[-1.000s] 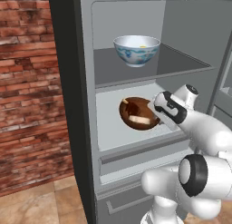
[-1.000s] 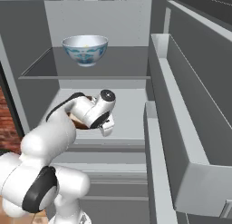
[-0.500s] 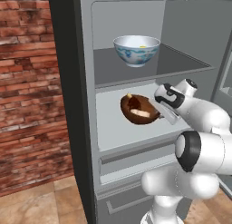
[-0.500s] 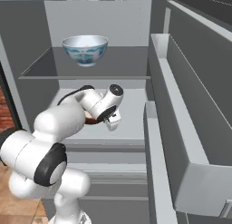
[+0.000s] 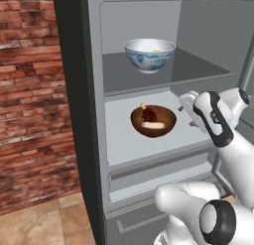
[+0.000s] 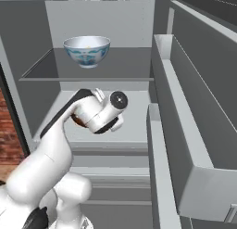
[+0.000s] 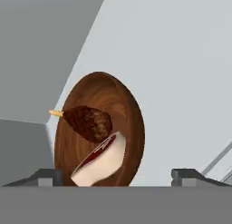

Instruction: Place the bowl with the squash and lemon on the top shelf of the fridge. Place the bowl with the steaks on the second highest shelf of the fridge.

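The bowl with the steaks [image 5: 153,121] is dark brown wood and rests on the second highest shelf [image 5: 124,147] of the fridge [image 5: 92,90]. In the hand view this bowl [image 7: 104,128] holds a brown and a pale steak [image 7: 90,123]. My gripper [image 7: 118,177] is open, clear of the bowl's near rim. In the left base view the gripper [image 5: 191,111] is just right of the bowl. The white-blue bowl [image 5: 149,54] [image 6: 87,49] stands on the dark top shelf [image 5: 191,68]. A bit of lemon [image 5: 156,51] shows inside it; the squash is hidden.
The open fridge door with deep bins [image 6: 185,130] stands close on the right. Drawers [image 5: 149,177] sit under the lower shelf. A brick wall [image 5: 30,90] borders the fridge on the left. My arm [image 6: 55,144] covers most of the brown bowl in the right base view.
The gripper has opened and let go of the brown bowl, which now sits on the pale shelf. The arm's elbow has swung while the hand stayed beside the bowl.
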Available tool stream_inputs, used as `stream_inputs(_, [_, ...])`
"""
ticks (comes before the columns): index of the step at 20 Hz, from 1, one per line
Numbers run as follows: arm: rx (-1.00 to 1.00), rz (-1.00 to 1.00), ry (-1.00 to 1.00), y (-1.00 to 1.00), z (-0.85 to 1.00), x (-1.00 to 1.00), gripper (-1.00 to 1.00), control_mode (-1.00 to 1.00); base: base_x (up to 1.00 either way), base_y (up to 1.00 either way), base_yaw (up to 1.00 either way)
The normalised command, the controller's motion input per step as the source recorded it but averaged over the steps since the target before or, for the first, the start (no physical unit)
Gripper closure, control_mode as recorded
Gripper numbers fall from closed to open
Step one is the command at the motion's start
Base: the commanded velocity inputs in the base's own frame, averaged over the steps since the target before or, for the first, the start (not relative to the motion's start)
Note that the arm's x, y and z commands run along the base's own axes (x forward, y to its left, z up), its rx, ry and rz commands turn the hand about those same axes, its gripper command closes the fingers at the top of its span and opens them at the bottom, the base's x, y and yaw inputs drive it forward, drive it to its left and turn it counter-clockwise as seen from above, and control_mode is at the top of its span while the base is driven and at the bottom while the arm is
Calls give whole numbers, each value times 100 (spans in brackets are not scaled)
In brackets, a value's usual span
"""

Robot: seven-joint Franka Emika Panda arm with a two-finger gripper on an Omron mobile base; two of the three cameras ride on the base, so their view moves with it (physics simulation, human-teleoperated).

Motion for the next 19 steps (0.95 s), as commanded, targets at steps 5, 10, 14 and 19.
stream_inputs(5, [-1, 0, -48, 2, 98, -100, -100, -100, 0, 0, 0])
stream_inputs(10, [-26, 12, -33, 54, 78, -100, -100, -100, 0, 0, 0])
stream_inputs(14, [-39, 21, -27, 75, 74, -100, -100, -100, 0, 0, 0])
stream_inputs(19, [-33, 14, -27, 40, 92, -100, -100, -100, 0, 0, 0])
